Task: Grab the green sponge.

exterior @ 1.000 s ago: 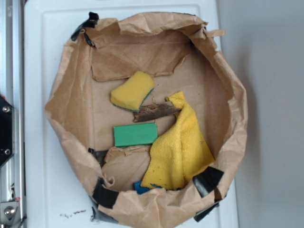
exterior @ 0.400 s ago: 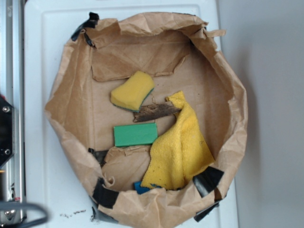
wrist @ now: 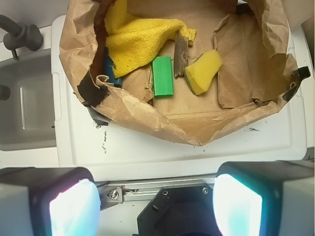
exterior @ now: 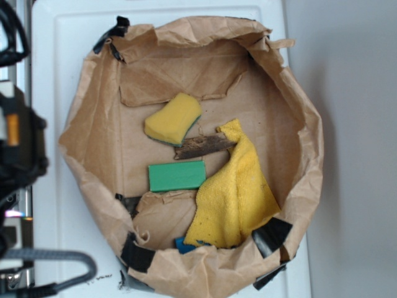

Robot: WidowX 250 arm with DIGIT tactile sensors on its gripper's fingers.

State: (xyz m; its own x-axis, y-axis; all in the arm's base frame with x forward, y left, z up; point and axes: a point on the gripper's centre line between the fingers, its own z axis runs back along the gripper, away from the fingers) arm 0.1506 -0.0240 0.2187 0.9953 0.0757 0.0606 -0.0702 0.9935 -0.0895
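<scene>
Flat on crumpled brown paper bag [exterior: 93,143], flat green rectangular sponge [exterior: 177,176]: likely light, squashy; best pinched across short sides; hand [wrist: 156,206] spread wide, off the bag

Crinkled matt brown paper bag [exterior: 93,118], fuzzy yellow cloth [exterior: 236,192]

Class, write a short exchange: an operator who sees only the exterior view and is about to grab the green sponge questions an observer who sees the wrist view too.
Operator: Is the gripper open?
Observer: Yes. The gripper is open, its fingers wide apart with nothing between them.
Operator: Is it over the green sponge?
Observer: No. It hangs outside the bag; the green sponge lies ahead, past the near rim.
</scene>
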